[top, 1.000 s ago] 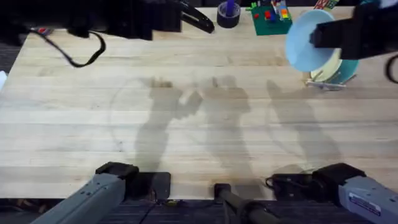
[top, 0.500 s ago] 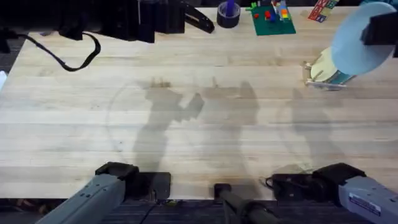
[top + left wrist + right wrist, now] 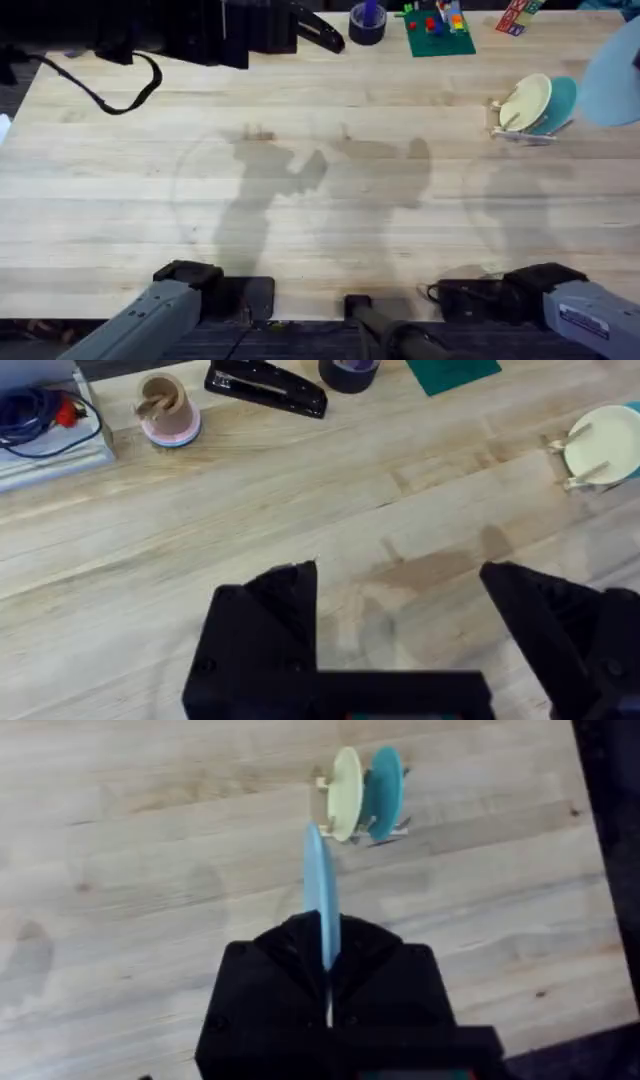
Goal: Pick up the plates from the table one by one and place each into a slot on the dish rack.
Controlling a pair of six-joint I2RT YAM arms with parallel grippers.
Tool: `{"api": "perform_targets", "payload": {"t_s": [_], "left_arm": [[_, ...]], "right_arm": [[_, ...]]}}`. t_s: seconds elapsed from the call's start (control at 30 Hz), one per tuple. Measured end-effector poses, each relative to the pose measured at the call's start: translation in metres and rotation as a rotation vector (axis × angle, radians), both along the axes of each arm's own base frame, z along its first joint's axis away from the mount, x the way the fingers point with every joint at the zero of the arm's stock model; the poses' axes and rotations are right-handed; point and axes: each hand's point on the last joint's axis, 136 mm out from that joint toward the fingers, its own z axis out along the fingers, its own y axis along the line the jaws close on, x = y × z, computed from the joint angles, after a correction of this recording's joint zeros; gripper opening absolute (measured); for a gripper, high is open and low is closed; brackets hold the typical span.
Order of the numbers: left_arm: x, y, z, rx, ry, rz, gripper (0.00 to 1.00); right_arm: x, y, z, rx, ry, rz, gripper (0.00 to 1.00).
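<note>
My right gripper [image 3: 328,955] is shut on a pale sky-blue plate [image 3: 319,885], held on edge above the table [image 3: 320,200]. From overhead that plate [image 3: 612,70] hangs at the far right edge, to the right of the dish rack [image 3: 520,135]. A cream-yellow plate [image 3: 525,103] and a teal plate [image 3: 560,98] stand upright in the rack's slots. The right wrist view has the rack [image 3: 322,785] ahead of the held plate, with the cream plate [image 3: 345,795] and teal plate [image 3: 385,792] in it. High over the table's left half, my left gripper [image 3: 400,600] is open and holds nothing.
Along the table's far edge lie a black stapler [image 3: 318,35], a dark tape roll [image 3: 367,22] and a green mat with bricks [image 3: 437,28]. A small cup [image 3: 165,408] and coiled cables [image 3: 40,410] sit at the far left. A black cable [image 3: 120,95] hangs in a loop from my left arm.
My right gripper has carried the blue plate rightward, from in front of the rack to the right edge, uncovering the cream and teal plates. The left arm has barely moved.
</note>
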Motion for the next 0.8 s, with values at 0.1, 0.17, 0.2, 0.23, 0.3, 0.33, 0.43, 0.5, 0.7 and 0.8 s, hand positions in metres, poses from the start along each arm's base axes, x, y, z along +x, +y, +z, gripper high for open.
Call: {"api": "perform_targets", "payload": {"t_s": [0.1,0.17,0.2,0.23,0.3,0.33,0.43,0.5,0.7,0.8], "left_arm": [[0.0,0.0,0.0,0.0,0.0,0.0,0.994],[0.0,0.0,0.0,0.0,0.0,0.0,0.995],[0.0,0.0,0.0,0.0,0.0,0.0,0.995],[0.0,0.0,0.0,0.0,0.0,0.0,0.996],[0.0,0.0,0.0,0.0,0.0,0.0,0.996],[0.0,0.0,0.0,0.0,0.0,0.0,0.995],[0.0,0.0,0.0,0.0,0.0,0.0,0.995],[0.0,0.0,0.0,0.0,0.0,0.0,0.996],[0.0,0.0,0.001,0.0,-0.003,0.0,0.995],[0.001,0.0,0.001,-0.001,-0.005,0.0,0.995]], "right_arm": [[0.005,-0.002,0.005,-0.002,0.018,-0.017,0.031],[0.011,-0.002,0.008,-0.001,0.018,-0.025,0.031],[0.014,-0.003,0.01,0.0,0.017,-0.033,0.031],[0.016,-0.006,0.011,0.0,0.017,-0.044,0.031],[0.018,-0.014,0.011,-0.001,0.022,-0.082,0.031],[0.019,-0.019,0.011,-0.001,0.025,-0.105,0.031],[0.02,-0.034,0.01,-0.012,0.038,-0.16,0.031],[0.02,-0.042,0.008,-0.019,0.049,-0.186,0.031],[0.018,-0.063,0.007,-0.028,0.057,-0.257,0.031],[0.016,-0.072,0.009,-0.035,0.054,-0.285,0.031]]}}
